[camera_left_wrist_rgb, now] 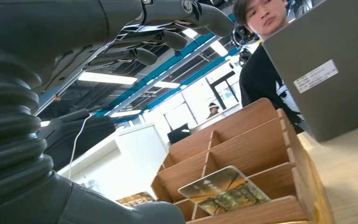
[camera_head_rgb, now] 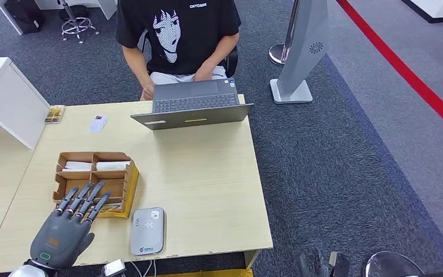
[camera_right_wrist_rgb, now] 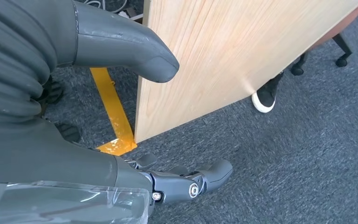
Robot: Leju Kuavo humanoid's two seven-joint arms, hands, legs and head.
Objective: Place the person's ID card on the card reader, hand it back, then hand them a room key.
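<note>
Lower left, our left hand (camera_head_rgb: 63, 228) hovers, fingers wide and empty, over the slotted wooden organizer (camera_head_rgb: 128, 186); we should pinch one room card (camera_left_wrist_rgb: 223, 190) cleanly.

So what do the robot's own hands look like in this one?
The left hand has a matte grey shell with a small green-ringed oval mark near the wrist, and dark fingers with silver joints. At each wrist sits a grey ribbed cover. The right hand has a thick grey thumb and darker fingers.
</note>
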